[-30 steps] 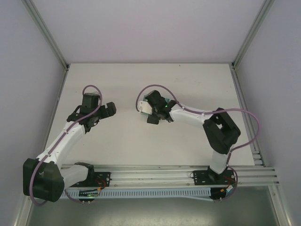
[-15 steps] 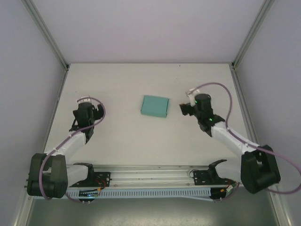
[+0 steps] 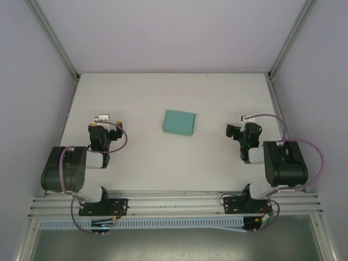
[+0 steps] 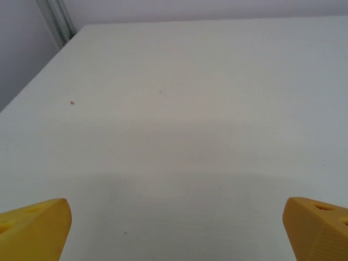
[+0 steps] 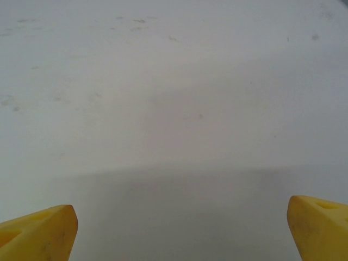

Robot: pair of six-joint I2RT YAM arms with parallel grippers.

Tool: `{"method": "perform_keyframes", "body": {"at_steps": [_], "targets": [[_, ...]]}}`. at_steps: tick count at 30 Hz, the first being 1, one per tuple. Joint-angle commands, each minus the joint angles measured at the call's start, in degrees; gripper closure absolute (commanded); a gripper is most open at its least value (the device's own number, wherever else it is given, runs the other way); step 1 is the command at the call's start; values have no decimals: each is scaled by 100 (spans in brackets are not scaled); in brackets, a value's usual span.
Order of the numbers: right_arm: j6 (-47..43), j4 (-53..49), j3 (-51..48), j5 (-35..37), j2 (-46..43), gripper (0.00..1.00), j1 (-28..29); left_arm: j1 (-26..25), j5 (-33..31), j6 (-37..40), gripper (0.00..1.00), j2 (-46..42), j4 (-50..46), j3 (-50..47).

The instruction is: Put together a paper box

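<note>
The paper box [image 3: 179, 122] lies seemingly closed; left claw [image 4: 175, 222], right claw [image 5: 182, 218] wide, empty.

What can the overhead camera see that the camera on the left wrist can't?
Overhead: the teal paper box, a closed flat box lying mid-table. The left arm and right arm are folded back on either side, well apart from it. Left wrist: a close look at the left tool, its yellow fingertips spread wide with nothing between them. Both: the white table.
</note>
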Motion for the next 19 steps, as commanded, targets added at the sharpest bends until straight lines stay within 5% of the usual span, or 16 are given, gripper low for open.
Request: {"method": "perform_keyframes", "body": {"at_steps": [1,19], "targets": [[374,668,166,-58,3,1,-137,54,398,4,1,-39,513,71],[358,501,209,-8,-29,1,-104,55,395,14,1,-36,565,52]]}}
